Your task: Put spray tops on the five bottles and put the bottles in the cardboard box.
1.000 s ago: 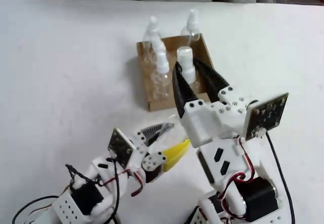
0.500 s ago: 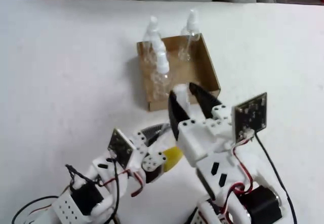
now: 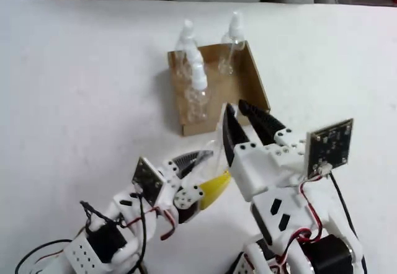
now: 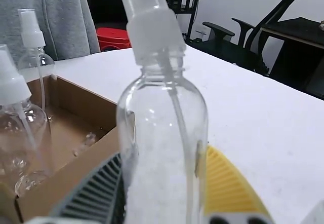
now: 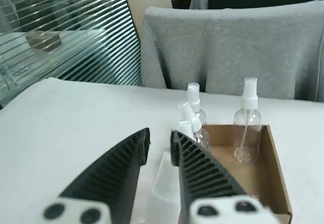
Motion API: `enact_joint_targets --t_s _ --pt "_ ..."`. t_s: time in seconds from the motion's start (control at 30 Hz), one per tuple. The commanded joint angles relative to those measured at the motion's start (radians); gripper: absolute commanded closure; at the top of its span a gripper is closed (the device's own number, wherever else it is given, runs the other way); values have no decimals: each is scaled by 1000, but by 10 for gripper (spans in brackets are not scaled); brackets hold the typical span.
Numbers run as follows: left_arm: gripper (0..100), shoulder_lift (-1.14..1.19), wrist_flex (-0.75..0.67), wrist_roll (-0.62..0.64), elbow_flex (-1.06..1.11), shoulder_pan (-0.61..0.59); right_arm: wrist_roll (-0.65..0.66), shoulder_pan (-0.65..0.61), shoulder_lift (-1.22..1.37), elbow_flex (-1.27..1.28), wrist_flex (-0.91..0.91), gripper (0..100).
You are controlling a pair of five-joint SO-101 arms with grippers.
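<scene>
My left gripper [image 3: 214,165] sits near the table's front edge, its grey and yellow fingers shut on a clear bottle [image 4: 162,133]. The bottle stands upright with a white spray top [image 4: 152,21] on its neck. My right gripper [image 3: 237,108] is just above and right of it, black fingers almost together on the spray top [image 5: 163,183]. Behind them stands the cardboard box [image 3: 251,79], holding several capped bottles [image 3: 198,85]. The right wrist view looks over the box [image 5: 276,183] and its bottles [image 5: 248,122].
The box's near wall [image 4: 76,158] is close behind the held bottle. White table [image 3: 74,69] lies open to the left and right of the box. Grey chairs stand beyond the far edge.
My right gripper has come back from over the box toward the left gripper with the spray top, and its fingers have narrowed. The left arm has stayed put with the bottle.
</scene>
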Motion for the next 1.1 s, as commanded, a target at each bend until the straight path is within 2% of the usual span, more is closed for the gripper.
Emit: enact_joint_targets --t_s 0.0,0.23,0.4,0.57,0.9,1.07 --pt "980 -21 -5 -8 -3 1 60 18 13 -44 -110 985" --pt "980 -21 -2 -8 -3 -1 80 18 232 -54 -177 982" --pt "980 -21 -2 -8 -3 -2 80 28 272 -75 -22 982" --pt "980 -21 0 -8 -3 -4 80 25 209 -84 122 982" --pt "980 -21 2 -8 -3 -4 72 33 -47 -84 65 978" --pt "980 -21 -6 -8 -3 -7 72 84 -104 -69 127 981"
